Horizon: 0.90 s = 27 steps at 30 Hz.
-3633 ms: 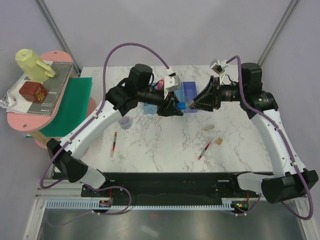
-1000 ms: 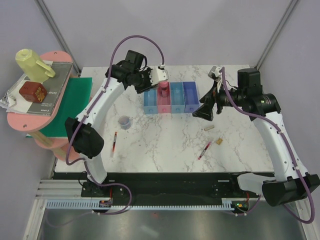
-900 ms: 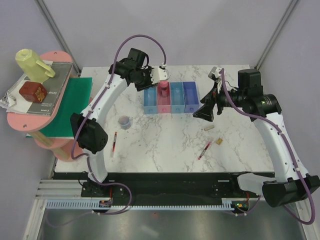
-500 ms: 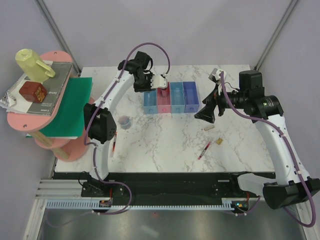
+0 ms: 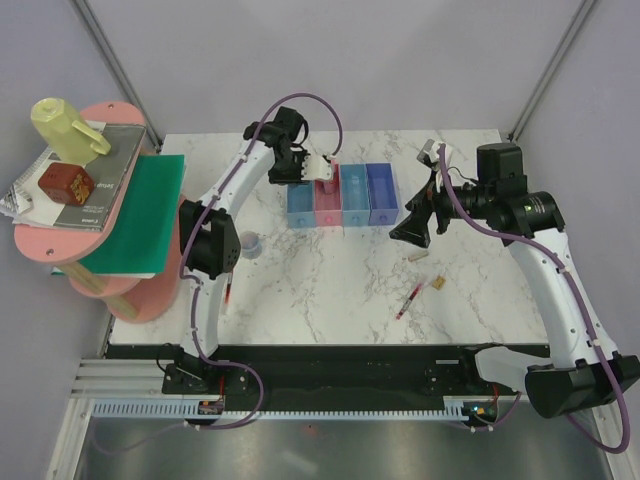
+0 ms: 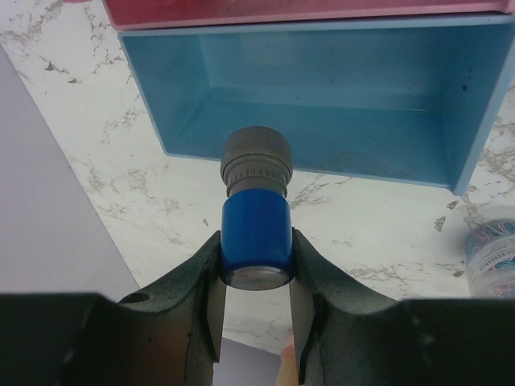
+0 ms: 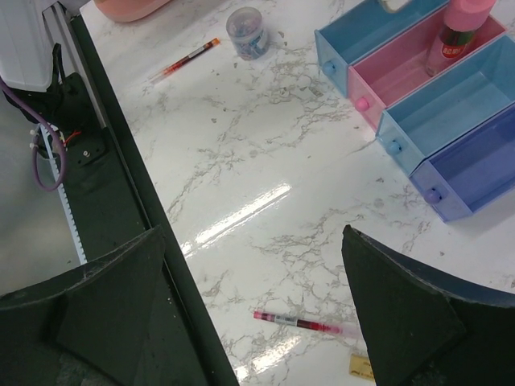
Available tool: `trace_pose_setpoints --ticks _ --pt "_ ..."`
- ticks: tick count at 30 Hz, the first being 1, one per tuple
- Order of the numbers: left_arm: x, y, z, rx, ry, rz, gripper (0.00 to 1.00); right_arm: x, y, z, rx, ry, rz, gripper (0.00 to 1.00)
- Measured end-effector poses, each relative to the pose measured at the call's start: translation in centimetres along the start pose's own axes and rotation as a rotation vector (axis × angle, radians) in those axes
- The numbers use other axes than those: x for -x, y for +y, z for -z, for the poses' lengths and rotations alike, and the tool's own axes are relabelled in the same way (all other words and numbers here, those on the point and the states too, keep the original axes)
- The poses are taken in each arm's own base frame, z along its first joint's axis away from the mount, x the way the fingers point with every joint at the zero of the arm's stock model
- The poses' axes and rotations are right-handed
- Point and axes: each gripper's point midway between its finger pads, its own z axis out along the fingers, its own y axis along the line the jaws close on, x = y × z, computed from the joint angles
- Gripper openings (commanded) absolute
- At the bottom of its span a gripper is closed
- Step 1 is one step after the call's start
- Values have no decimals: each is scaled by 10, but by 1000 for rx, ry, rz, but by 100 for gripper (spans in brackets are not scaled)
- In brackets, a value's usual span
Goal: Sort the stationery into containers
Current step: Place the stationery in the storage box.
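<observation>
Grip force is being applied by the left pincer (image 6: 256, 241) to the small blue dark-topped piece (image 6: 256, 229), which is being clamped between both fingers with its dark cap pointing toward the blue bin (image 6: 322, 121). The piece is being held just outside that bin's wall, above the tabletop (image 6: 121, 169), not inside the compartment. In the overhead view, the left arm is being stretched far forward, with its elbow only slightly bent and its wrist turned toward the row of bins.

The right pincer (image 7: 249, 241) is being held released, its fingers spread wide with nothing between them, above the tabletop beside the violet-blue bin (image 5: 380, 195). The right arm is being arched inward from the right side.

The pink glue-stick tube (image 7: 459, 28) is being carried upright in the pink bin (image 7: 402, 76). One red pen (image 7: 298, 322), the tan block (image 5: 438, 284) and the round roll (image 7: 245, 32) are being supported by the tabletop.
</observation>
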Motion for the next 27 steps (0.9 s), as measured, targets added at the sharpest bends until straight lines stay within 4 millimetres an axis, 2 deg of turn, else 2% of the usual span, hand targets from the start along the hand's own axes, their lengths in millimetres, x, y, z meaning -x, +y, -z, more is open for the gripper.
trace_pose_setpoints --ticks 12,20,27 --pt "2 0 -30 -18 10 -36 2 -3 -2 -1 -2 5 -8 98" --pt "6 9 -46 20 8 -43 2 -12 -9 -7 1 28 -34 98" --pt "7 23 -51 71 23 -63 2 -15 -12 -10 3 37 -46 98"
